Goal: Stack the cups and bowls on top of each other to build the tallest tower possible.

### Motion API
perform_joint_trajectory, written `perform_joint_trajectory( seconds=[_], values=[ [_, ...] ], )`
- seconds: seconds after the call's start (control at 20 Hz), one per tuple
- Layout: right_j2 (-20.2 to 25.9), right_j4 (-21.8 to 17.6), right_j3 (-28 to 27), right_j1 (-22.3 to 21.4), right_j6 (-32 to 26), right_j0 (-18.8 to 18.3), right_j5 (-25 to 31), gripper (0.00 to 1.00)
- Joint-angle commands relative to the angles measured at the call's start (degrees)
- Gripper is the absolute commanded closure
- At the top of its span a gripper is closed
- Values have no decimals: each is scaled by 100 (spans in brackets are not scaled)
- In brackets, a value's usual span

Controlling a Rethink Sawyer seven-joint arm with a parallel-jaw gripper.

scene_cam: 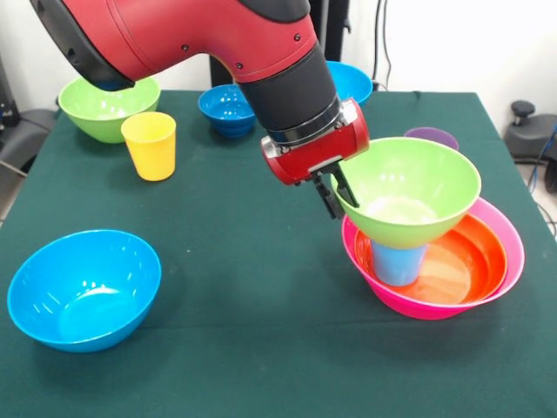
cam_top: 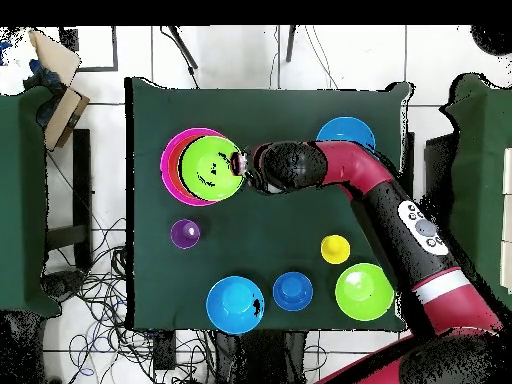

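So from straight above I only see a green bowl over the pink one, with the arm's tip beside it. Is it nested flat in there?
Observer: No. From the front, the lime green bowl sits on top of a light blue cup, which stands inside the orange bowl nested in the pink bowl.
Operator: And is the arm actually holding it?
Observer: It looks so: the jaws straddle the green bowl's rim on the side facing the arm, one inside and one outside.
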Motion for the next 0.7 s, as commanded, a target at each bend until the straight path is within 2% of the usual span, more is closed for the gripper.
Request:
perform_joint_trajectory(
  seconds=[0.05,0.55,0.7],
  values=[
    [-212,-382,-375,310,-1693,213,491,100],
    [-152,-249,-788,369,-1770,422,782,100],
    [-147,-229,-749,309,-1767,403,819,100]
  ],
)
